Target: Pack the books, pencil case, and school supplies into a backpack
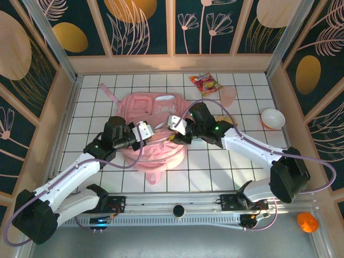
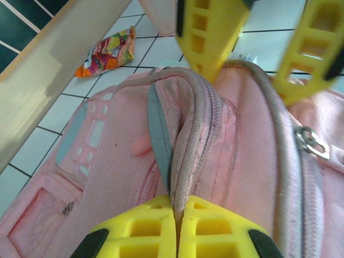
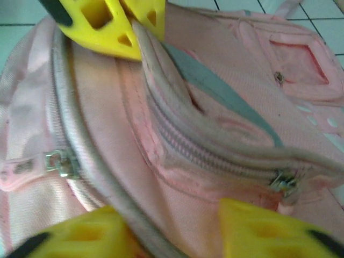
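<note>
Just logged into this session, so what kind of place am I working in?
Likely a staged robot test cell: white tiled tabletop, leaf-print wall panels boxing it in, pink backpack as prop.

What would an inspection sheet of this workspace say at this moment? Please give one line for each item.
Surface: white tiled table, no spill seen.
Job's things: pink backpack lies in the middle, between both arms.
Clutter: red-orange snack packet beyond the backpack; pale bowl at the right side; orange ball off the tiles, near right corner.
Claws: left claw shut on a fold of the backpack's zip edge; right claw open, its fingers astride the backpack's rim.
Cables: lilac cables loop along both arms; one hangs across the backpack.
Surroundings: dark floral wall panels in a wooden frame.
</note>
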You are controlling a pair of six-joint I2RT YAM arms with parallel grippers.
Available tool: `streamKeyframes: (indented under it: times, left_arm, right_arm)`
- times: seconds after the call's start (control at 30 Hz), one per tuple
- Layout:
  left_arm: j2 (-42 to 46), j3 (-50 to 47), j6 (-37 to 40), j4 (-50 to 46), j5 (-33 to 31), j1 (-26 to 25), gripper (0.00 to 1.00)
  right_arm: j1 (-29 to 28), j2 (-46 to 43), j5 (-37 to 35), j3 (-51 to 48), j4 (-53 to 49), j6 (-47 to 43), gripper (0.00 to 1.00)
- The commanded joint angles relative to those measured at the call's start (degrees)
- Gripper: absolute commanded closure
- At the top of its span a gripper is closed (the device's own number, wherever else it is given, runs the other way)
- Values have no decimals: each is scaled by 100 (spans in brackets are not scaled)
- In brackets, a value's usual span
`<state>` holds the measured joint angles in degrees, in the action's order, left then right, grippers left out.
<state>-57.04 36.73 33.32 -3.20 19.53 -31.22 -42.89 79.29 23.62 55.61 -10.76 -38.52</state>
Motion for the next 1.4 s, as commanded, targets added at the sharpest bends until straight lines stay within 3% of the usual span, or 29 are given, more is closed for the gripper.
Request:
streamKeyframes:
  times: [0.0,0.03,0.1,0.2,0.23,0.4,0.57,0.73,0.87,1.1,1.37]
  left_arm:
    - [245,237,-128,385,319,-39,100]
    - [253,269,-291,321,236,-37,98]
    - [276,336,-695,139,123,-40,89]
    - [385,569,-1633,-250,-152,-42,59]
    - [444,663,-2051,-383,-366,-41,55]
    - [599,1321,-4006,-1543,-1282,-42,53]
    - [402,1697,-5653,-2730,-1173,-42,59]
    - [342,1811,-6573,-3420,-783,-44,58]
    - [414,1568,-6996,-3383,-439,-81,60]
    - [270,1452,-6906,-3272,-415,-237,60]
    - [-50,1541,-6510,-3683,-1136,-441,60]
  right_arm:
    - [56,46,-35,131,588,-98,95]
    - [60,15,22,140,622,20,100]
    - [47,-61,152,88,755,356,100]
    - [-34,-167,161,-46,1136,1015,100]
    - [-96,-177,55,-69,1208,1168,100]
    - [-432,-55,-604,-103,1509,1949,100]
    - [-635,185,-1054,-162,1978,2690,100]
    - [-718,353,-1041,-139,2226,2915,100]
    - [-811,501,-1004,-53,2311,2974,100]
    - [-903,710,-962,89,2311,3016,100]
    - [-949,745,-1009,116,2410,3163,100]
